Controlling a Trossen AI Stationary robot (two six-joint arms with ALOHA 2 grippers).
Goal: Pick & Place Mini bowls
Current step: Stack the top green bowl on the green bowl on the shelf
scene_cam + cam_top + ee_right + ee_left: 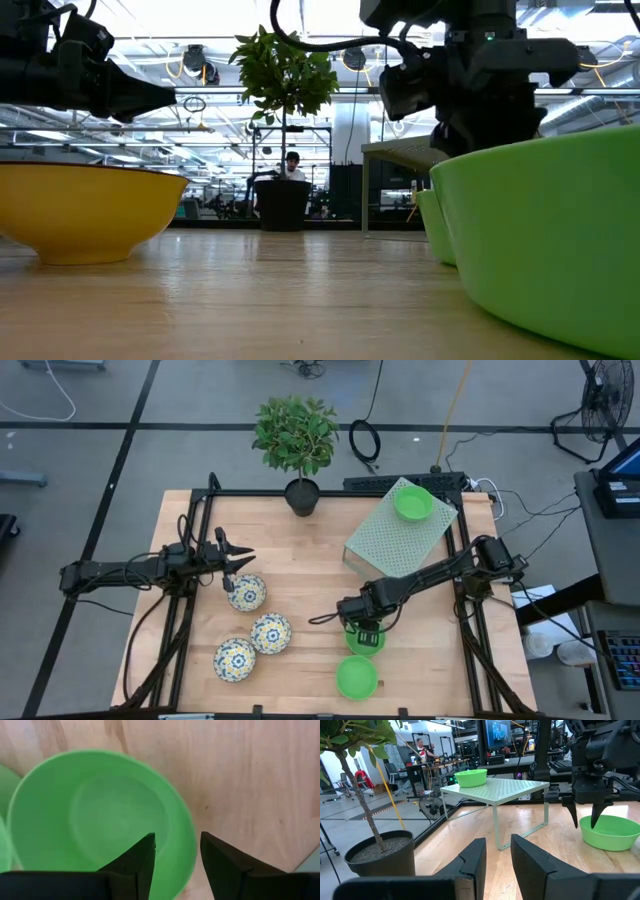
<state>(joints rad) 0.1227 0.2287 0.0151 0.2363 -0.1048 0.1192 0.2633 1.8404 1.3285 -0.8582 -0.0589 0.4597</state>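
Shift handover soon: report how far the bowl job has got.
Done: one green bowl sits on the perforated rack. In hand: right tool, open, straddles a second green bowl's rim. Left: third green bowl, three floral bowls; left tool waits.

You face a pale wooden table [300,560] edged by a black frame. At twelve o'clock on its far edge stands a small leafy tree [295,432] in a black pot [302,496]. At about two o'clock sits a pale green perforated metal stand [400,530], raised on thin legs. Past the table lies grey floor with black cables [364,440], and a fan [608,400] stands at the far two o'clock corner. In the low view, a person [292,165] sits in the room behind the pot.
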